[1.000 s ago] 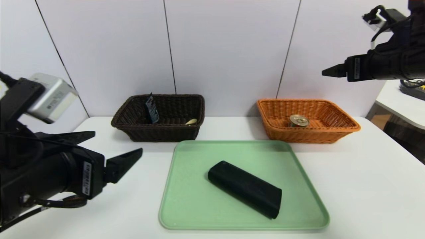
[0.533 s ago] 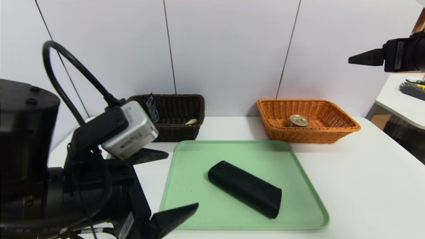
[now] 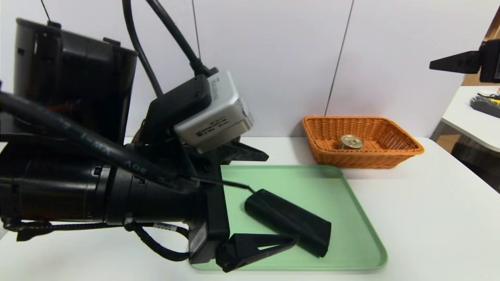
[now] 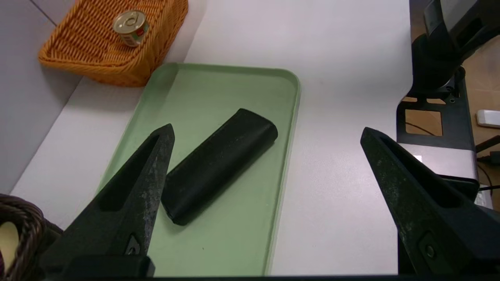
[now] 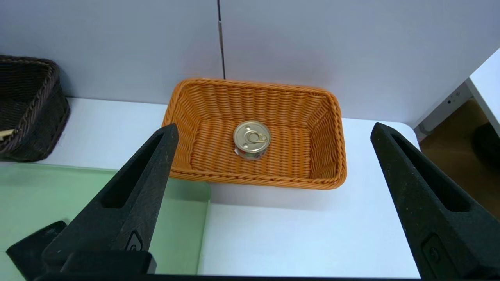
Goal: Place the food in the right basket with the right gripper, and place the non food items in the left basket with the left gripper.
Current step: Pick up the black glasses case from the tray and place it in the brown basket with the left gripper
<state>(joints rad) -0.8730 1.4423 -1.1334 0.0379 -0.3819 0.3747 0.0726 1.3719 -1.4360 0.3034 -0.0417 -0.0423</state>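
The long black case lies slantwise on the green tray. My left gripper hovers open over the tray's left half, high above the case, not touching it. In the left wrist view the case lies beside one finger of the open left gripper. The tin can stands in the orange right basket. My right gripper is raised at the far right, open and empty, and looks down on the can. The dark left basket is hidden behind my left arm in the head view.
A wall stands close behind both baskets. Another white table with dark items sits beyond the right edge. The robot's dark stand rises at the table's near side.
My left arm has swung right and forward over the tray, now covering the dark basket in the head view. The right gripper has drawn back to the right. Both stay open.
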